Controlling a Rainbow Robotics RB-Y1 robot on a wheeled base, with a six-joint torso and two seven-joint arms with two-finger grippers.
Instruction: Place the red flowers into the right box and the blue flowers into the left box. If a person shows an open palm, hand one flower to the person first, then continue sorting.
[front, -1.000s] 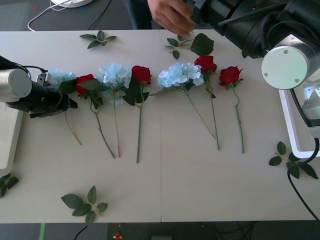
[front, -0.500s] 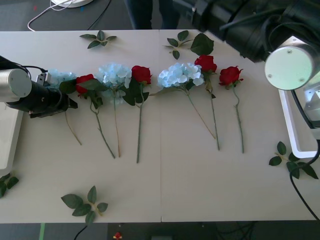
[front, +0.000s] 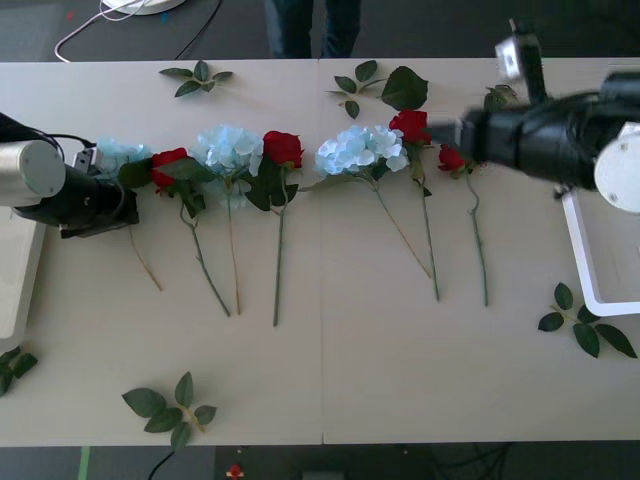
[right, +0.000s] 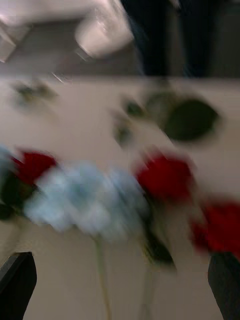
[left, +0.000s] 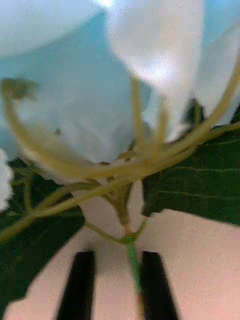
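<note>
Blue flowers and red flowers lie in a row across the table. The leftmost blue flower (front: 118, 153) has its thin stem (left: 132, 257) between my left gripper's (front: 122, 208) two black fingers (left: 77, 285), which are drawn close together on it. More blue flowers (front: 228, 150) (front: 360, 148) and red flowers (front: 168, 165) (front: 283, 148) (front: 411, 125) lie further right. My right gripper (front: 450, 135) hangs open well above the rightmost red flower (front: 452, 158), fingers wide apart (right: 17, 280). The left box (front: 20, 270) and the right box (front: 580, 260) sit at the table's side edges.
Loose green leaf sprigs lie at the far edge (front: 198, 78) (front: 385, 85), near the front (front: 170, 405) and by the right box (front: 585, 325). A person's dark-trousered legs (front: 300, 25) stand beyond the table's far edge.
My right arm has swung down from the far right corner to the rightmost red flowers. The hand that reached over the table's far edge is gone. My left arm has barely moved.
</note>
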